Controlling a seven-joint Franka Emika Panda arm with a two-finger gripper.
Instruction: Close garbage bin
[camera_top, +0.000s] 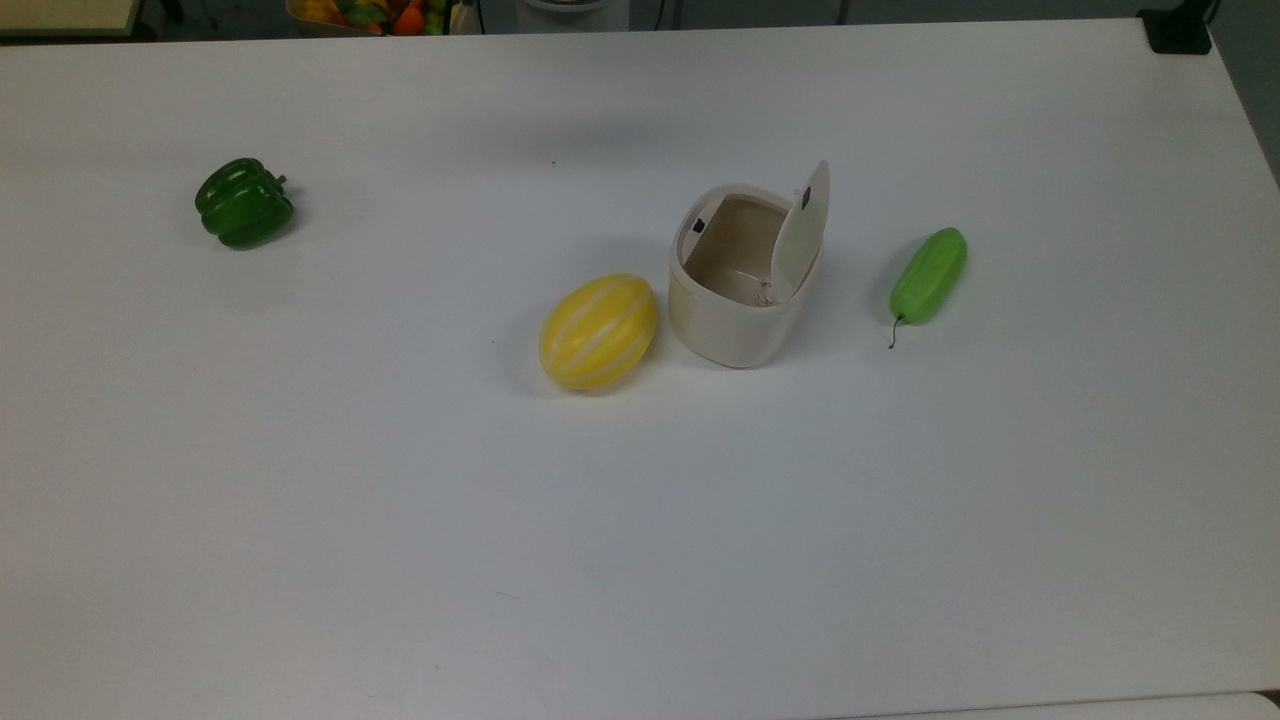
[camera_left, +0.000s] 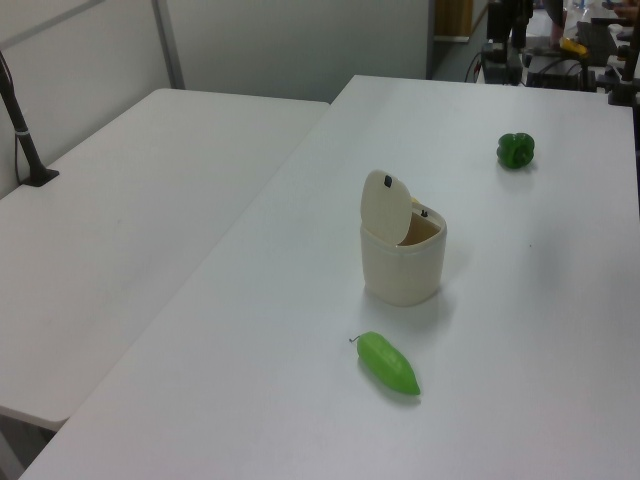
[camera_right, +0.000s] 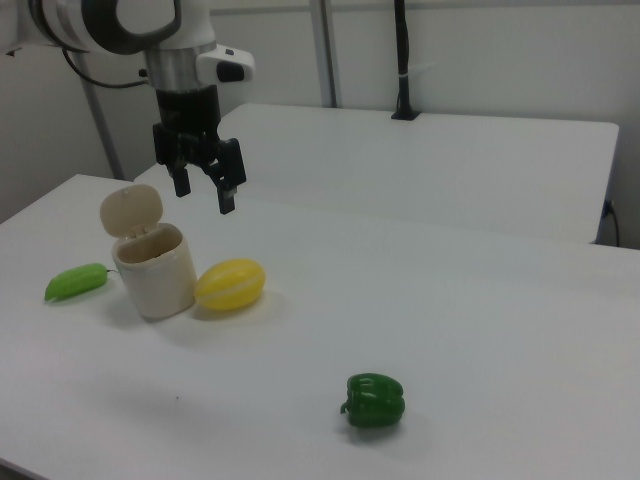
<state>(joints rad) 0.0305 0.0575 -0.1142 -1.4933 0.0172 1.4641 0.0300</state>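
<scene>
The cream-beige garbage bin (camera_top: 728, 300) (camera_left: 403, 262) (camera_right: 153, 268) stands near the table's middle with its flat lid (camera_top: 806, 224) (camera_left: 386, 207) (camera_right: 131, 210) raised upright on its hinge. A small black button (camera_top: 698, 226) sits on the rim opposite the hinge. Inside, the bin's bottom shows a small pale scrap. My gripper (camera_right: 204, 195) hangs open in the air in the right view, above and to the right of the bin, well clear of the lid, with nothing between its black fingers (camera_right: 228, 187).
A yellow melon (camera_top: 598, 331) (camera_right: 231, 283) lies right beside the bin. A light green cucumber (camera_top: 929, 275) (camera_left: 388, 363) (camera_right: 76, 281) lies on the bin's other side. A dark green pepper (camera_top: 244, 203) (camera_left: 516, 150) (camera_right: 376, 400) sits far off. A second white table (camera_left: 120, 200) adjoins.
</scene>
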